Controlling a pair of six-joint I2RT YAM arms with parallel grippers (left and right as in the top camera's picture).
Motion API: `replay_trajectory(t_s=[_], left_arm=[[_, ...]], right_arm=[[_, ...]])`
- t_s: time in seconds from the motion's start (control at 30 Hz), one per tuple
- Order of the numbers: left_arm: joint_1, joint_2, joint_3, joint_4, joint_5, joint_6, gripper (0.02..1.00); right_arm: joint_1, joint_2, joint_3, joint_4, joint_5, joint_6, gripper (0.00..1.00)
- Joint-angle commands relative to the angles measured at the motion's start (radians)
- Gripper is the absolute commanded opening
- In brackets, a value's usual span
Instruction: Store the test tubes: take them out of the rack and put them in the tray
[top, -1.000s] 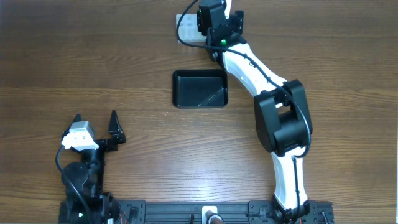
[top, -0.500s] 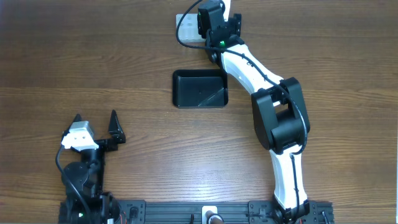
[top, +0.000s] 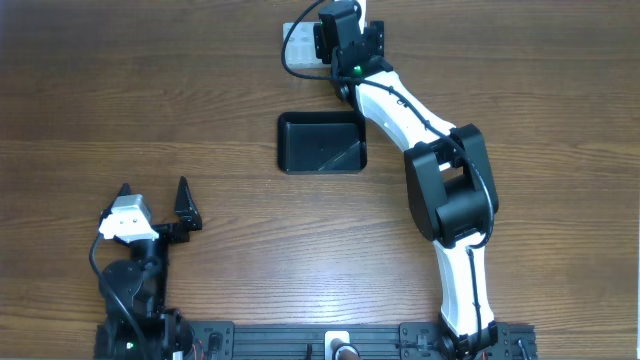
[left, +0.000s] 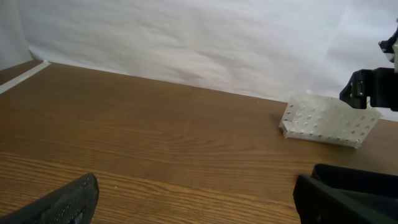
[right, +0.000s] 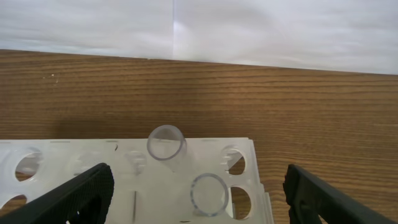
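The brown wood-grain worktop (top: 150, 90) carries everything, with a white backdrop (left: 186, 43) rising behind its far edge.

There are two arms. The right arm (top: 450, 190), white with black joints, stands at the near edge and stretches almost fully out, bending leftward across the worktop to the far edge. Its wrist is over the rack. The right end effector (right: 198, 179) is open. Its two dark fingers (right: 68, 196) are spread wide on either side of the rack's end and grip nothing.

The left arm (top: 130, 270) is folded back close to its base at the near left. The left end effector (top: 155, 198) is open too. Its two black fingers are parted above bare wood and hold nothing.

One black rectangular tray (top: 290, 160) sits near the middle of the worktop, on the near side of the rack and apart from it. A faint pale slanted streak shows inside it, but whether that is a tube cannot be told.

One white rack (right: 93, 186) with round holes stands at the far edge, partly under the right wrist.

Two clear test tubes (right: 166, 146) stand upright in the rack between the right fingers. One rises higher, and the other tube (right: 208, 194) is just beside it. The holes around them are open.
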Motion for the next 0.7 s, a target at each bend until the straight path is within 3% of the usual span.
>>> replay_trajectory(t_s=[0.03,0.47,0.7], left_arm=[[-0.004,-0.006,-0.004,-0.005,0.010,0.015,0.998],[-0.004,-0.006,-0.004,-0.005,0.010,0.015,0.998],[-0.004,-0.006,-0.004,-0.005,0.010,0.015,0.998]], right_arm=[[0.001,0.015,0.024,0.003,-0.057,-0.028,0.882],[0.004,0.032,0.024,0.016,-0.053,-0.028,0.862],[0.004,0.032,0.024,0.018,-0.051,-0.028,0.691]])
